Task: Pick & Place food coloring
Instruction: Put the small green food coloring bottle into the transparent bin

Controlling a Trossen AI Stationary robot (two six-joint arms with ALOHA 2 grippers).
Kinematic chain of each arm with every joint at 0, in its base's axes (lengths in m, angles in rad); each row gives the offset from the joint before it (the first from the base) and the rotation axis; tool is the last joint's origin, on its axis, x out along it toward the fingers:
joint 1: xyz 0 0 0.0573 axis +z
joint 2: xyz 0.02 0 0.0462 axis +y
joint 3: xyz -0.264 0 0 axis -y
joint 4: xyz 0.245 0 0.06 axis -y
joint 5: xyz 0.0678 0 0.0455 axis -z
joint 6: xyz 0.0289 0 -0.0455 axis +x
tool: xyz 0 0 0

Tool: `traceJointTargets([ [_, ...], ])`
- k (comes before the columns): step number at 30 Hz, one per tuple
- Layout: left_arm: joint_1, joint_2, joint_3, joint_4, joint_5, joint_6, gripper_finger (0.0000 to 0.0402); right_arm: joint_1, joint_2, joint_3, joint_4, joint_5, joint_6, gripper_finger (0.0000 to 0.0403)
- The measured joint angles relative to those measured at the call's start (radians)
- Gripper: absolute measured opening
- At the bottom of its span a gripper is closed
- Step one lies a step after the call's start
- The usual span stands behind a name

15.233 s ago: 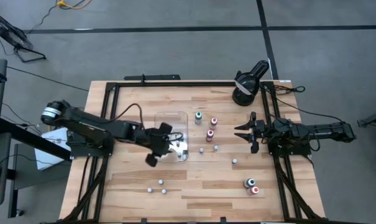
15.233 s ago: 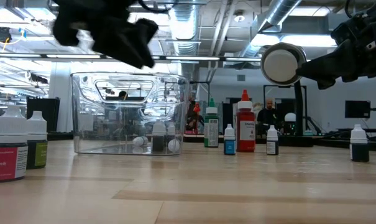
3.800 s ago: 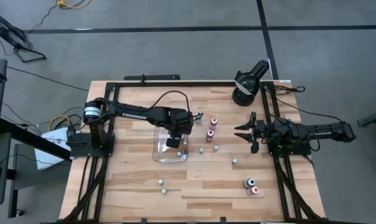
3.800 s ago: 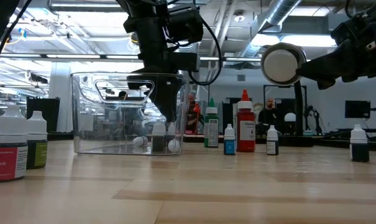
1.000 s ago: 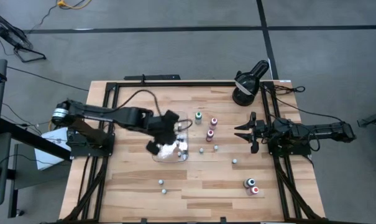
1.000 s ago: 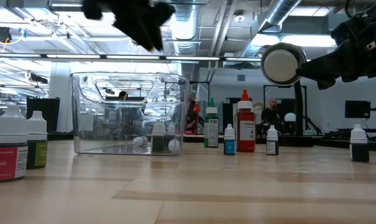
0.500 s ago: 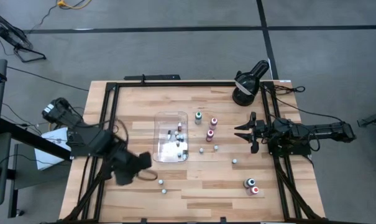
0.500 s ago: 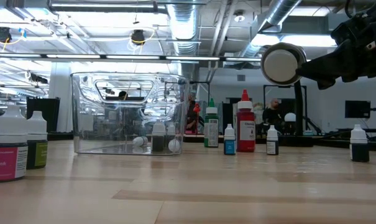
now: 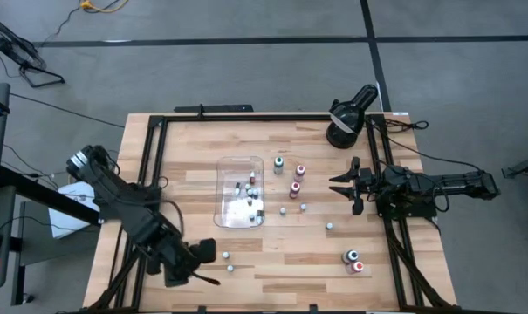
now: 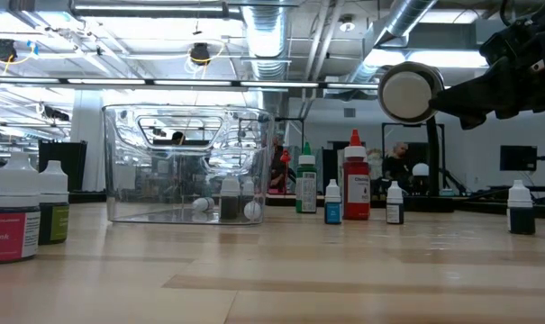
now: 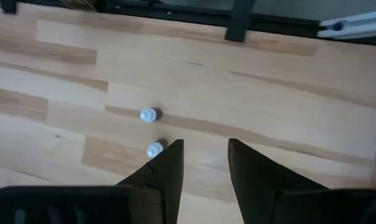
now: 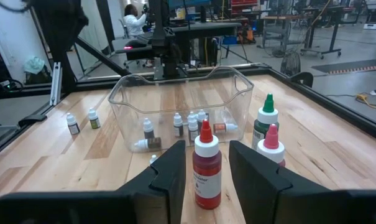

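Observation:
The food coloring is many tiny bottles. Several lie in the clear tray (image 9: 240,190), which also shows in the low view (image 10: 186,166). Others stand loose on the table right of it (image 9: 295,187). Two white-capped bottles (image 9: 229,262) stand near the table's near edge and show in the left wrist view (image 11: 150,114). My left gripper (image 9: 211,264) is open and empty just left of these two; one bottle (image 11: 155,149) shows beside the outer side of one finger. My right gripper (image 9: 338,185) waits open and empty at the table's right, facing a red bottle (image 12: 206,165).
A black round lamp-like device (image 9: 346,113) stands at the far right corner. Two more bottles (image 9: 354,261) stand near the right near corner. A black frame (image 9: 150,139) runs along the table's edges. A person (image 12: 137,23) shows in the room beyond.
My left gripper has swung from above the tray toward the table's near left, out of the low view, and now stands beside the two white-capped bottles at the near edge. The tray has not moved, but one of the three bottles near the near edge is gone from its place.

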Motion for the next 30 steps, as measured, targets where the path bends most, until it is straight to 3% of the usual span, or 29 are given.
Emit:
traceJointTargets([
  [10, 0.025, 0.207, 0.000, 0.105, -0.112, -0.001, 0.0118, 0.000, 0.000, 0.000, 0.000, 0.000, 0.000, 0.0113],
  [17, 0.065, 0.281, 0.000, 0.145, -0.180, -0.017, 0.0118, 0.000, 0.000, 0.000, 0.000, 0.000, 0.000, 0.0113],
  [30, 0.150, 0.322, 0.000, 0.140, -0.118, -0.053, 0.0118, 0.000, 0.000, 0.000, 0.001, 0.000, 0.000, 0.0113],
])
